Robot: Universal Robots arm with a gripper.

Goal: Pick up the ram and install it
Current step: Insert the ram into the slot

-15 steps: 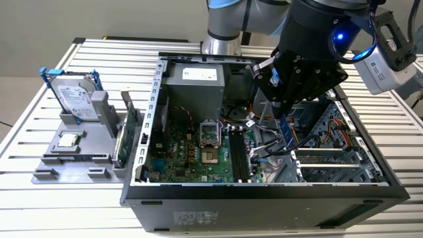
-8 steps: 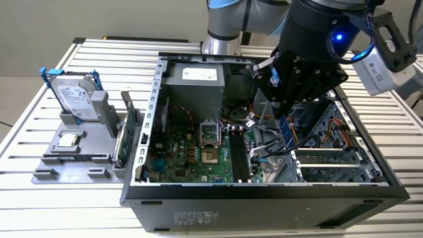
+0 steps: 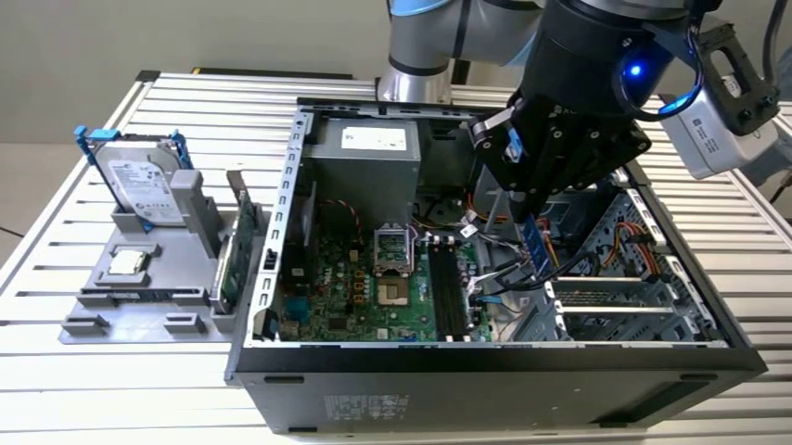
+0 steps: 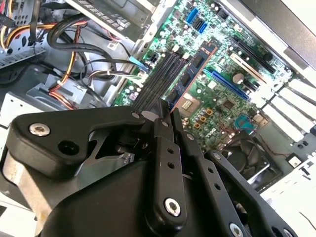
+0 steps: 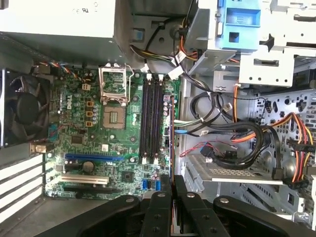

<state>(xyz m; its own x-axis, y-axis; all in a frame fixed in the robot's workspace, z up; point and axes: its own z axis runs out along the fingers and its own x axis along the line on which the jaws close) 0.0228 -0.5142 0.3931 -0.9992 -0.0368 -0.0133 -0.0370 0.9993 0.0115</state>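
Exterior view, upper left: a silver hard drive (image 3: 139,181) in a blue frame is stood in a grey holder (image 3: 130,297). A green expansion card (image 3: 243,243) is propped at the holder's right edge.

Centre: the computer case (image 3: 495,371) is opened. The motherboard (image 3: 359,292) is laid flat inside, with black memory slots (image 3: 448,287) on its right.

Right of centre: the gripper (image 3: 530,215) is clenched on the ram (image 3: 536,248), which is held on edge inside the case, just right of the slots. Contact with them cannot be told.
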